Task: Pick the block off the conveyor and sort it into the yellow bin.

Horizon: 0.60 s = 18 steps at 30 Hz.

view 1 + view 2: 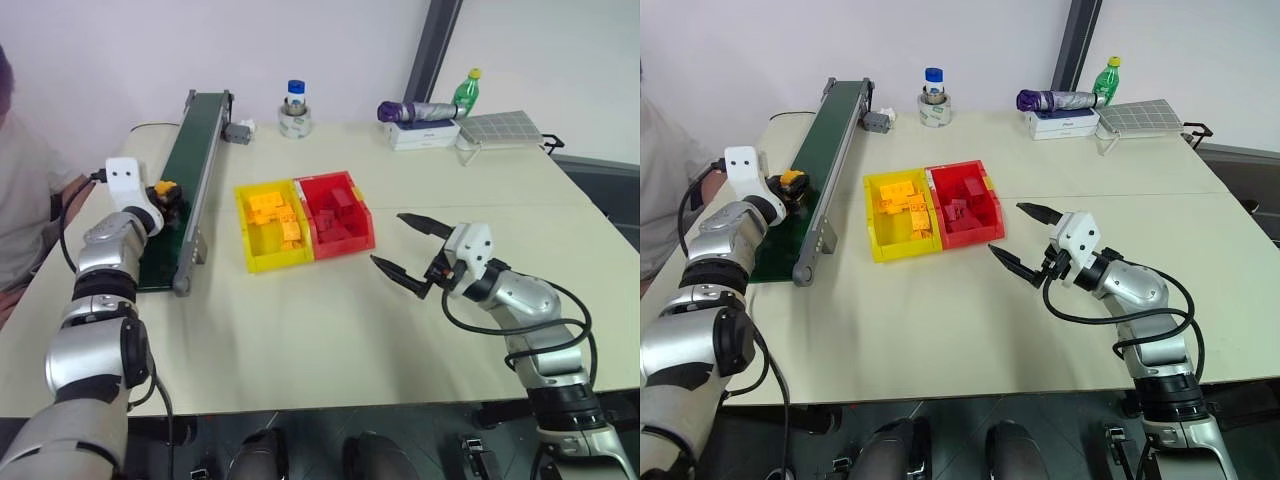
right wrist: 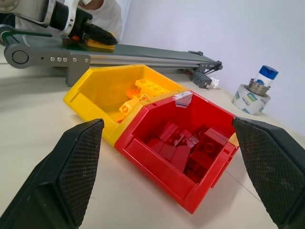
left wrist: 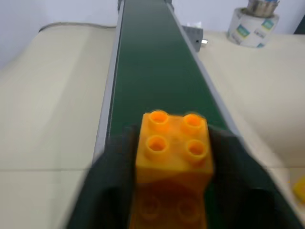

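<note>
Here, left gripper (image 3: pixel 174 157) closing on the block (image 3: pixel 174 148) over the conveyor (image 3: pixel 152 62) — right gripper (image 1: pixel 412 248) spread wide.

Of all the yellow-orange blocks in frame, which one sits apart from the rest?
The block between the left gripper's fingers over the conveyor; the others lie in the yellow bin.

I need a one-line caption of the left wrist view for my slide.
Left gripper closing on the yellow-orange block above the green conveyor.
</note>
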Available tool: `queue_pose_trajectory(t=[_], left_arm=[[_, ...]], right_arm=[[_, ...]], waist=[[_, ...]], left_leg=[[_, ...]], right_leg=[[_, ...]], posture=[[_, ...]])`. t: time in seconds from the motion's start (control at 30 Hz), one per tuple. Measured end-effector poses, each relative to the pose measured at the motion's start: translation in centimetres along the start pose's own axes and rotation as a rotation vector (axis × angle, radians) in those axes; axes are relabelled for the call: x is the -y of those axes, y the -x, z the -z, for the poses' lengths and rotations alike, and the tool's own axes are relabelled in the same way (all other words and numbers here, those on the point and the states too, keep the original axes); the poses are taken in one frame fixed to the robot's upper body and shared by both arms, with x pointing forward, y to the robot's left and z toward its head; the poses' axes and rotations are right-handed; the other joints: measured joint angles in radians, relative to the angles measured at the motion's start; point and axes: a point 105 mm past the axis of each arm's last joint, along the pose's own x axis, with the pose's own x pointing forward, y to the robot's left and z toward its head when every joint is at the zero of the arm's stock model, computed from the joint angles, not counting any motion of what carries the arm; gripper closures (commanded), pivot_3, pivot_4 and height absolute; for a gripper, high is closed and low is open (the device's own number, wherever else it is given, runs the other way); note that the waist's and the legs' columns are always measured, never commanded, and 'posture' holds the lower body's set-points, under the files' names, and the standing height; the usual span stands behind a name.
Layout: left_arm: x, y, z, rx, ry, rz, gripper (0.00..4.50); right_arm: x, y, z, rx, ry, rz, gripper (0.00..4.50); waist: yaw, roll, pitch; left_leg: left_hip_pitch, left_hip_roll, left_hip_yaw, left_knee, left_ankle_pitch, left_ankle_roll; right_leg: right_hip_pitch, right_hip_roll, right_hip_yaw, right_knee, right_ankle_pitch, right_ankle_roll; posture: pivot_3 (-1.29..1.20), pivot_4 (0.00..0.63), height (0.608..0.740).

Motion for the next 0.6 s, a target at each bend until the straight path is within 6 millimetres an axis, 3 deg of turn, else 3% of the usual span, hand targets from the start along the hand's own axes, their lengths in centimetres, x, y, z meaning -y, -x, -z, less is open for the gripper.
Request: queue_pose_trajectory(t=[0.13,0.23,0.4,0.6], left_arm=[[0.0,0.2,-0.2,0.023,0.013,0.010,3.15],[1.2,0.5,-2.0,0.112,0.037,0.071,3.15],[6.5,2.5,-5.4,0.264,0.084,0.332,3.15],[15.3,3.7,-2.7,0.187,0.072,0.555,3.15]], right_arm=[[0.0,0.0,0.0,-0.001,0.001,-0.001,0.00],[0.0,0.0,0.0,-0.001,0.001,-0.001,0.00],[0.0,0.0,0.0,-0.002,0.002,0.000,0.00],[0.1,0.0,0.0,-0.001,0.009,0.002,0.00]], waist=[[0.001,0.000,0.000],[0.003,0.000,0.000],[0.000,0.000,0.000],[0.004,0.000,0.000]], left_leg=[[0.000,0.000,0.000,0.002,0.000,0.000],[-0.001,0.000,-0.001,0.004,0.000,0.000],[0.000,0.000,-0.001,0.006,-0.001,0.001],[0.000,0.000,-0.002,0.013,0.000,0.003]], right_leg=[[0.000,0.000,0.000,0.002,0.000,0.000],[0.001,-0.001,0.000,0.002,0.000,0.000],[0.002,-0.001,0.001,0.003,0.001,0.001],[0.003,-0.001,0.002,0.009,0.000,0.000]], posture=[[0.00,0.150,0.740],[0.00,0.150,0.740],[0.00,0.150,0.740],[0.00,0.150,0.740]])
